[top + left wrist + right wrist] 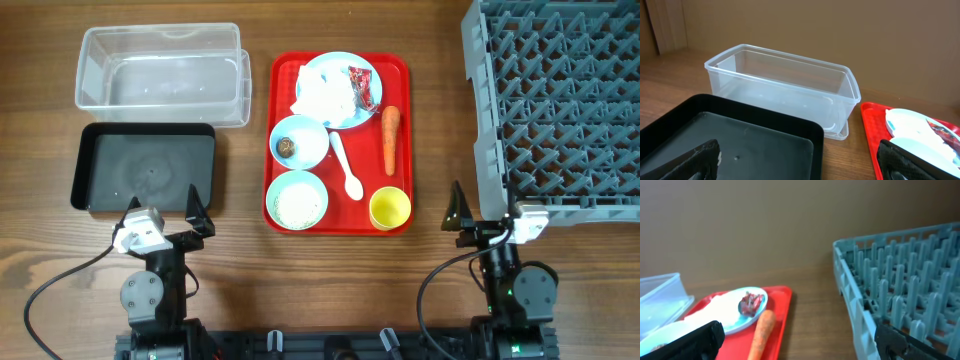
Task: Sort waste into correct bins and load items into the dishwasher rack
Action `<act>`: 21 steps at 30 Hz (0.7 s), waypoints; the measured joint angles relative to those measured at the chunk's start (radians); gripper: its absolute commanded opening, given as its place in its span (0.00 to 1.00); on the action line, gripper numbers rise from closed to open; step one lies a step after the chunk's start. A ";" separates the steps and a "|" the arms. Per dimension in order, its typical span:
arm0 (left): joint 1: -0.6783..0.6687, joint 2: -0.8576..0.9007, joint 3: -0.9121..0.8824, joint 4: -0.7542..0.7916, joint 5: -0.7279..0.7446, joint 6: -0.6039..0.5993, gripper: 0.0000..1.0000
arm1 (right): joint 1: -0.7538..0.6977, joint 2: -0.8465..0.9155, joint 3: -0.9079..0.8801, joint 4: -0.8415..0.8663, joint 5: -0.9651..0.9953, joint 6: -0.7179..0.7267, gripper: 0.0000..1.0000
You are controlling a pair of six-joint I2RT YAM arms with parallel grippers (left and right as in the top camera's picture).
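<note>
Left gripper (pixel 163 205) and right gripper (pixel 485 205) both stand wide open and hold nothing. You find the dishwasher rack (pixel 560 100) at far right, and the clear tub (pixel 160 82) behind the black tray (pixel 150 165) at left. Between these, the red tray (pixel 400 90) carries the plate (pixel 335 60) with napkins (pixel 322 95) and wrapper (pixel 362 87), blue bowl (pixel 313 135), mint-green bowl (pixel 297 177), carrot (pixel 390 138), spoon (pixel 347 168) and cup (pixel 390 208).

table (pixel 440 120) is showing matt wood grain | clear tub (pixel 160 30) is looking like smooth transparent plastic | black tray (pixel 145 170) is gleaming faintly, smooth plastic | red tray (pixel 400 70) is shining glossy | dishwasher rack (pixel 560 100) is appearing as matt grey plastic lattice | napkins (pixel 322 92) are looking like crumpled soft paper | wrapper (pixel 362 85) is glinting, crinkled
</note>
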 measured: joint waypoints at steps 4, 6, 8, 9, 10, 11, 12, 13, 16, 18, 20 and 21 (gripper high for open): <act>0.000 0.000 -0.001 0.030 0.020 -0.032 1.00 | 0.000 0.000 0.000 0.127 0.017 0.000 1.00; 0.000 0.000 -0.002 0.072 0.040 -0.060 1.00 | 0.000 0.002 0.000 0.200 0.019 0.000 1.00; 0.000 0.000 -0.003 0.178 0.064 -0.106 1.00 | 0.000 0.005 0.002 0.280 0.022 0.000 1.00; 0.000 0.000 -0.004 0.215 0.070 -0.122 1.00 | 0.000 0.014 0.001 0.314 0.025 0.000 1.00; 0.000 0.001 -0.004 0.247 0.076 -0.132 1.00 | 0.000 0.032 0.002 0.370 0.031 0.000 1.00; 0.000 0.000 0.001 0.281 0.080 -0.145 1.00 | 0.000 0.052 0.008 0.423 0.037 0.000 1.00; 0.000 0.000 0.008 0.289 0.081 -0.151 1.00 | 0.000 0.062 0.011 0.451 0.040 0.000 1.00; 0.000 0.000 0.021 0.286 0.083 -0.158 1.00 | 0.000 0.082 0.020 0.502 0.044 0.000 1.00; 0.000 0.012 0.079 0.256 0.084 -0.171 1.00 | 0.000 0.157 0.058 0.626 0.052 -0.012 1.00; 0.000 0.036 0.129 0.253 0.091 -0.175 1.00 | 0.000 0.210 0.101 0.655 0.057 -0.026 0.99; 0.000 0.077 0.199 0.252 0.104 -0.177 1.00 | 0.000 0.282 0.161 0.659 0.058 -0.046 1.00; 0.000 0.097 0.228 0.253 0.110 -0.178 1.00 | 0.000 0.313 0.187 0.658 0.058 -0.054 1.00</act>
